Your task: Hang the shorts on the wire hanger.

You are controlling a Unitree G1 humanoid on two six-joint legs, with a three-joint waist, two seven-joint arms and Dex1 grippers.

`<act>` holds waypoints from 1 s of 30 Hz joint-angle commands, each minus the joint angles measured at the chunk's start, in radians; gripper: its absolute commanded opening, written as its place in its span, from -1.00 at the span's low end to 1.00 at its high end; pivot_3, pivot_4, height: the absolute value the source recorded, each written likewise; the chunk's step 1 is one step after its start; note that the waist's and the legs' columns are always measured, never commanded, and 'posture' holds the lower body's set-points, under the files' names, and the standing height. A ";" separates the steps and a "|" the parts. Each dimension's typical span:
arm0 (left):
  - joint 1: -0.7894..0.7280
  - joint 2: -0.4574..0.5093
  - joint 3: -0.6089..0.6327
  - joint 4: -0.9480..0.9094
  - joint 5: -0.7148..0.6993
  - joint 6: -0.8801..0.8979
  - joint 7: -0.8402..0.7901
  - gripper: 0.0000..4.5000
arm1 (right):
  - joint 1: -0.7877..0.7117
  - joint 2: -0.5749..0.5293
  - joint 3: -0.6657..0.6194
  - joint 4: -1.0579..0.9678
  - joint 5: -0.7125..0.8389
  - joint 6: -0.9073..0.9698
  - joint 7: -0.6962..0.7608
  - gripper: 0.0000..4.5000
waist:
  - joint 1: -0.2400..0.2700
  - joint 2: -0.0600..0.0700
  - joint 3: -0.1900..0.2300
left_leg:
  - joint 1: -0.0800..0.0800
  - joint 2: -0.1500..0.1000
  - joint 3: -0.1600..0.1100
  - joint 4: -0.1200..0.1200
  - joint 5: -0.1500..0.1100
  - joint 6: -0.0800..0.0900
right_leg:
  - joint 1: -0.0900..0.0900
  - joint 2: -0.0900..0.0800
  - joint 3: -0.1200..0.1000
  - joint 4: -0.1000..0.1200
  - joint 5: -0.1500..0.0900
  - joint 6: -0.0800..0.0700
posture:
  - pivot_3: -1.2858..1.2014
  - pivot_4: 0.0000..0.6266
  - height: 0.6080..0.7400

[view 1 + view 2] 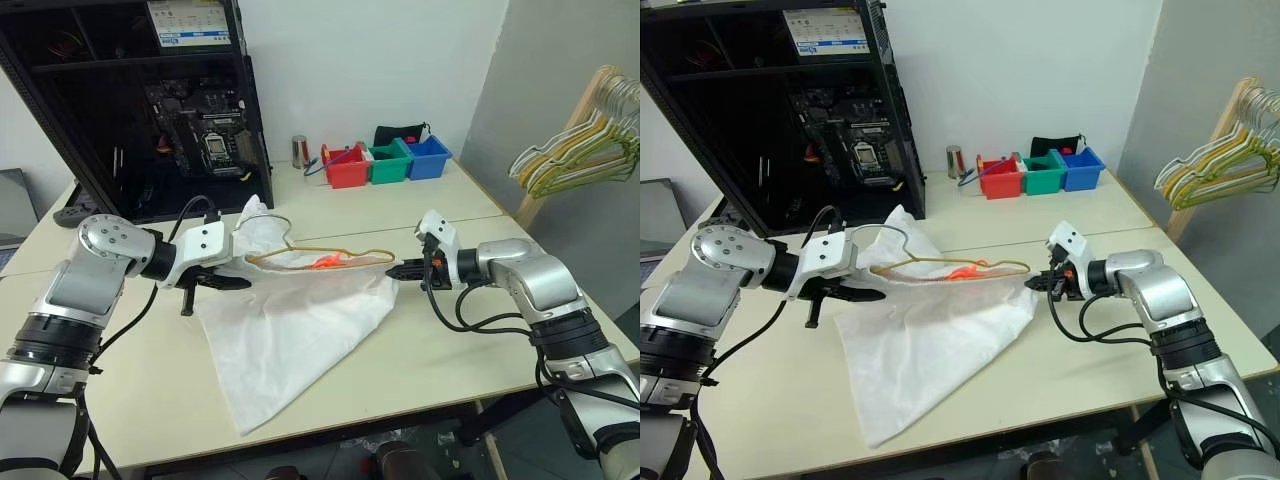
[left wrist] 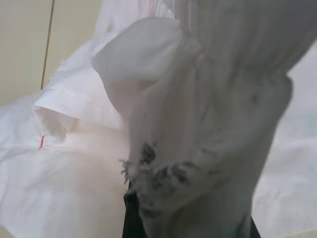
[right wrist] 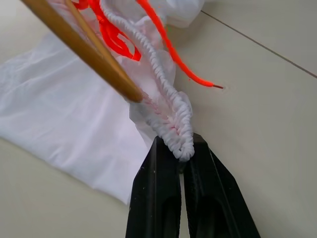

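The white shorts (image 1: pixel 290 335) lie spread on the table (image 1: pixel 480 340), with the waistband lifted between my two grippers. The yellow-orange wire hanger (image 1: pixel 320 253) runs along the raised waistband, and the orange-red drawstring (image 3: pixel 166 47) is bunched at its middle. My right gripper (image 3: pixel 182 148) is shut on the elastic waistband's right end, just beside the hanger's tip (image 3: pixel 89 52). My left gripper (image 1: pixel 222 283) is shut at the shorts' left end. In the left wrist view, gathered white fabric (image 2: pixel 208 129) drapes over the gripper and hides most of its fingers (image 2: pixel 130 220).
A black open computer case (image 1: pixel 150 100) stands at the back left. Red (image 1: pixel 346 168), green (image 1: pixel 388 162) and blue (image 1: pixel 428 157) bins and a metal can (image 1: pixel 299 151) sit at the back. A wooden rack of hangers (image 1: pixel 585 140) stands to the right of the table.
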 commanded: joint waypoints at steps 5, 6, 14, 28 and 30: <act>-0.024 0.030 -0.028 0.088 0.106 -0.124 0.022 -1.00 | -0.012 -0.058 -0.006 -0.137 0.016 0.025 0.017 -1.00 | 0.000 0.000 0.000 | 0.000 0.000 0.000 0.000 0.000 0.000 | 0.000 0.000 0.000 0.000 0.000 0.000 | -0.04 -1.00 1.00; -0.021 0.037 -0.038 0.096 0.123 -0.144 0.019 -1.00 | -0.011 -0.062 -0.005 -0.150 0.017 0.031 0.015 -1.00 | 0.000 0.000 0.000 | 0.000 0.000 0.000 0.000 0.000 0.000 | 0.000 0.000 0.000 0.000 0.000 0.000 | -0.04 -1.00 1.00; -0.034 0.009 -0.067 0.139 0.199 -0.214 0.075 -1.00 | -0.022 -0.121 0.050 -0.265 -0.036 -0.011 0.016 -1.00 | 0.000 0.000 0.000 | 0.000 0.000 0.000 0.000 0.000 0.000 | 0.000 0.000 0.000 0.000 -0.002 0.003 | -0.05 -1.00 1.00; -0.065 -0.190 -0.064 -0.034 0.154 -0.067 0.156 -1.00 | -0.106 -0.115 0.196 -0.251 -0.244 -0.190 -0.035 -1.00 | -0.001 0.000 0.000 | 0.000 0.000 0.000 0.000 0.000 0.000 | 0.000 -0.001 0.000 0.000 0.000 0.000 | -0.06 -1.00 1.00; -0.067 -0.197 -0.064 -0.028 0.158 -0.070 0.166 -1.00 | -0.099 -0.147 0.208 -0.260 -0.261 -0.240 0.007 -0.75 | -0.001 0.000 0.000 | 0.000 0.000 0.000 0.000 0.000 0.000 | 0.000 0.000 0.000 0.000 0.000 0.000 | -0.06 -1.00 1.00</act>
